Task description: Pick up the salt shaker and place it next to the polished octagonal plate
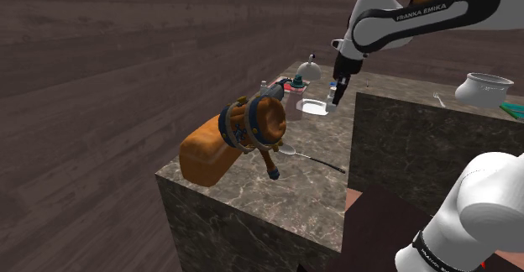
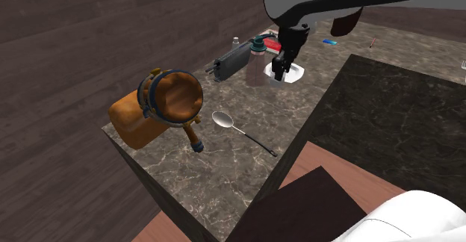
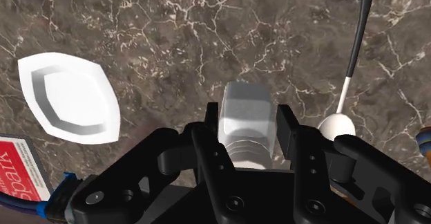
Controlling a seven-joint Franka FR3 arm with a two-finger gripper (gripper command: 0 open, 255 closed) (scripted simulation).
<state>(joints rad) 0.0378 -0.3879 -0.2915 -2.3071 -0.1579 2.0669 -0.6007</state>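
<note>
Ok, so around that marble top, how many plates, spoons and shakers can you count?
Plates: 1, the white octagonal plate.
Spoons: 1, the black-handled spoon.
Shakers: 1, the salt shaker, clasped in the jaws.
Total: 3.
A small bottle behind the dark case is too small to name.

The gripper [image 3: 248,119] had the salt shaker [image 3: 242,105] clasped between its fingers, over the counter [image 1: 311,186]. The plate [image 1: 312,107] lay on the counter just beside the gripper, on its left in the shoulder view. A bottle [image 1: 296,92] stood just left of the plate. A spoon [image 1: 290,150] lay nearer the camera, between the plate and a barrel [image 1: 252,128] at the counter's left edge.
</note>
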